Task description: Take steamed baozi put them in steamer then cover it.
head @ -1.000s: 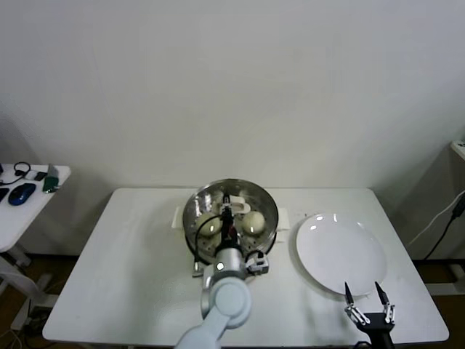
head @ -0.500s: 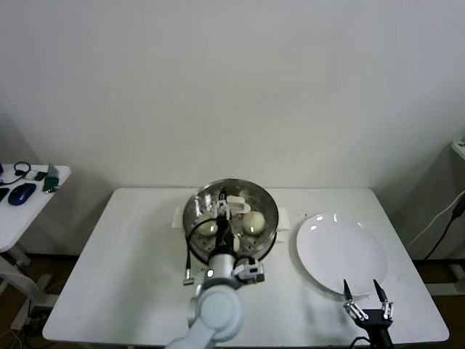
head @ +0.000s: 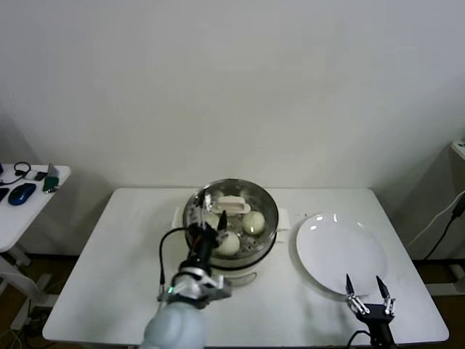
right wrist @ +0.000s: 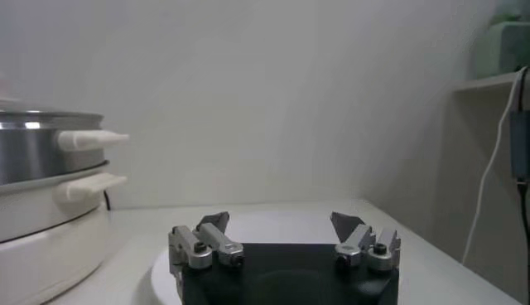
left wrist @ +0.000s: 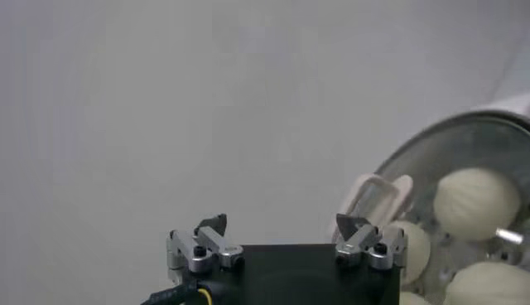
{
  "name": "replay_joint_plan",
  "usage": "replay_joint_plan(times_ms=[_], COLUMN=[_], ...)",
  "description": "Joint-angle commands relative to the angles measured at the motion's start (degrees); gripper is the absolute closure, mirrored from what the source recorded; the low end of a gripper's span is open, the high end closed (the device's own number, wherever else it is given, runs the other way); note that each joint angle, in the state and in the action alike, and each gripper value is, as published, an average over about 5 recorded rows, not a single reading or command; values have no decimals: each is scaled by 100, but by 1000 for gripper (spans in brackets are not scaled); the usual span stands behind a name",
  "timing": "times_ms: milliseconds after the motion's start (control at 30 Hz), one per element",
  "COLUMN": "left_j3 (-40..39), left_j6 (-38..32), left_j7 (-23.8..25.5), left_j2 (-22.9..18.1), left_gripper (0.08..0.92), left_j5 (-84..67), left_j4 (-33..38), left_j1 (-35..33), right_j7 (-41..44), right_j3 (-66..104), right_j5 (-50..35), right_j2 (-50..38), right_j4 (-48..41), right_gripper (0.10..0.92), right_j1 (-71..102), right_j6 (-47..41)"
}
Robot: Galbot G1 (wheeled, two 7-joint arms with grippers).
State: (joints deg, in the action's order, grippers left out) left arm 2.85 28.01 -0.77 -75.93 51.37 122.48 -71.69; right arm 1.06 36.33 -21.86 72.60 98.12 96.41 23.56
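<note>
From the head camera I see the steamer (head: 231, 225) sitting mid-table on the white table (head: 131, 247), its shiny steel pot on a white base with side handles. The cover (head: 231, 212) is on top of it: clear glass with a metal rim, and its small white handle (head: 231, 204) faces up near the centre. Through the glass I count 3 steamed baozi (head: 253, 222) plainly, cream-white and smooth; a 4th I cannot make out for certain because my left arm is in front of the pot's near-left side.

My left gripper (head: 208, 224) hangs over the near-left edge of the steamer. In the left wrist view its 2 fingertips (left wrist: 214, 225) stand spread wide with nothing between them, so it is released, and the cover handle (left wrist: 377, 196) lies beyond them, apart from both tips.

My right gripper (head: 365, 283) is parked low at the table's near-right corner, at the near rim of the flat white plate (head: 341, 251). Its fingers are spread as well, grasping nothing; the right wrist view shows the steamer (right wrist: 41, 207) off to one side.

A small side table (head: 29, 200) at far left carries a computer mouse (head: 22, 193) and some small clutter.
</note>
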Motion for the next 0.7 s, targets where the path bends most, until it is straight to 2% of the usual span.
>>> replay_joint_plan(times_ms=[33, 133, 233, 333, 500, 700], left_j3=[3396, 4086, 4251, 4056, 3567, 3161], left_j6=[-2684, -3148, -3634, -3982, -4621, -4766], left_j7=[-700, -450, -268, -82, 206, 272], left_j2=[212, 284, 407, 487, 374, 190], left_gripper=[177, 177, 177, 177, 177, 177], left_j5=[-5132, -6142, -6706, -6947, -6837, -6762], left_j4=[419, 2, -563, -1020, -1761, -2083], left_j1=[-1588, -1914, -2267, -2578, -2701, -2635], right_j7=[-115, -103, -95, -99, -121, -122], right_j3=[12, 5, -12, -28, -63, -75], right_j5=[78, 152, 198, 202, 187, 179], right_j2=[17, 12, -5, -21, -49, -66], right_j4=[97, 75, 52, 44, 25, -14], right_gripper=[203, 203, 203, 203, 203, 203], right_j1=[-23, -37, -59, -83, -121, -183], right_j6=[-99, -120, -171, -256, -383, -396])
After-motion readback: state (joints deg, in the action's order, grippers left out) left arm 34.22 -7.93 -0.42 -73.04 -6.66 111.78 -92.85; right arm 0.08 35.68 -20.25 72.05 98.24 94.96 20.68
